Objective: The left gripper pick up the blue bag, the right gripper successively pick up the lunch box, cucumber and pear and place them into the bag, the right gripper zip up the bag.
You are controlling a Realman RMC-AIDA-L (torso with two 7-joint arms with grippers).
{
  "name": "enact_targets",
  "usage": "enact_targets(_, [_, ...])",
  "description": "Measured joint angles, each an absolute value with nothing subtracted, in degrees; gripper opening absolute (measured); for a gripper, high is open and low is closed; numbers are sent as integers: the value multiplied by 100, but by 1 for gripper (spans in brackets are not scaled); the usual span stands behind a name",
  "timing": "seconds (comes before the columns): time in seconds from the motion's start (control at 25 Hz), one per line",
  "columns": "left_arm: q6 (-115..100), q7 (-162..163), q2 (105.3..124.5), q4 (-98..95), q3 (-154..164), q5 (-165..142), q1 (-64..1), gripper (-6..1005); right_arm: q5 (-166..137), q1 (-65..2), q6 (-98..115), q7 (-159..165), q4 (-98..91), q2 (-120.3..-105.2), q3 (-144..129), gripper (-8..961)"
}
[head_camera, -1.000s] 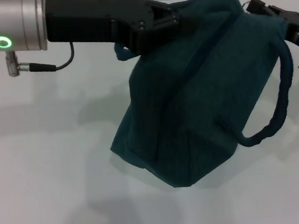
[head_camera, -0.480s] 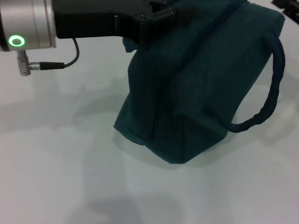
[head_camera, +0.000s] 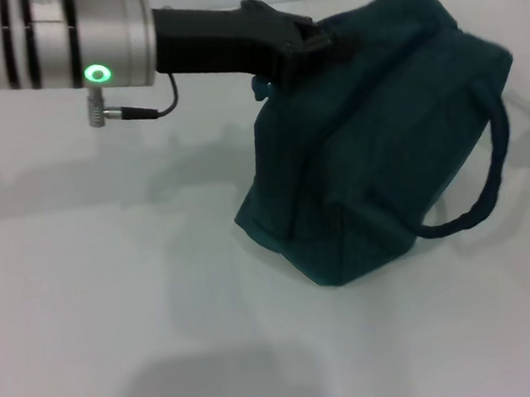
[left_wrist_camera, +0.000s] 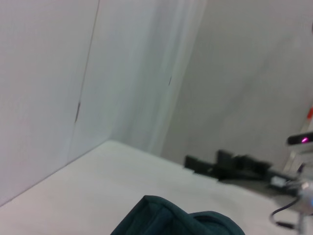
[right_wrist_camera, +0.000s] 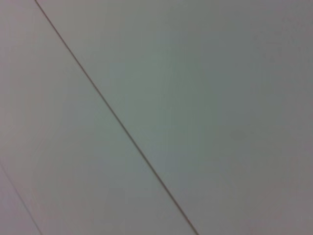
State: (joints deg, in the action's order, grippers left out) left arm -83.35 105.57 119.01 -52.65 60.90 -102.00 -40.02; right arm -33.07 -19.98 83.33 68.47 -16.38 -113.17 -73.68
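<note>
The blue bag (head_camera: 382, 139) stands tilted on the white table (head_camera: 114, 300), its base on the surface and its top pulled up toward the back. My left gripper (head_camera: 317, 46) reaches in from the left and is shut on the fabric at the bag's top edge. One loop handle (head_camera: 492, 175) hangs down the bag's right side. In the left wrist view a fold of the bag (left_wrist_camera: 181, 223) shows. The lunch box, cucumber and pear are out of view. The right wrist view holds only a pale surface crossed by a thin line.
A cable (head_camera: 147, 111) loops under the left wrist. My right gripper shows dark and blurred in the left wrist view, before a pale wall.
My left arm has carried the bag's top to the right, and the bag shifted with it. The right gripper, seen at the bag's right end earlier, has left the head view.
</note>
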Motion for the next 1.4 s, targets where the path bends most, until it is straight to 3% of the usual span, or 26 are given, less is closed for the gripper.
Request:
enact_targets(0.24, [-7781,10283,11894,-4768,6081,-10311,-4160,46,-3320,-1897,8628,6823,-1632,-11320,-7398,870])
enact_targets(0.36, [-7329,10259,11928,-4705,6080,-10312,-4082,46,-3320,-1885,8680,6816,-1632,-11319,-7396,879])
enact_targets(0.6, [-6969,10334,11944,-4516,6030,-10079,-4041,148,-3319,-1905,8761,6823,-1640,-11303,-7394,888])
enact_targets(1.04, [-7153,10160,11932,-4380,6011,-8636,-3529,375,-3416,-1940,8963,6814,-1694,-11255,-7403,888])
enact_targets(1.4, [-8449,9950,11844,-4977,5896,-7900,-2808,751,-4800,-2229,9541,6402,-2327,-11146,-7389,888])
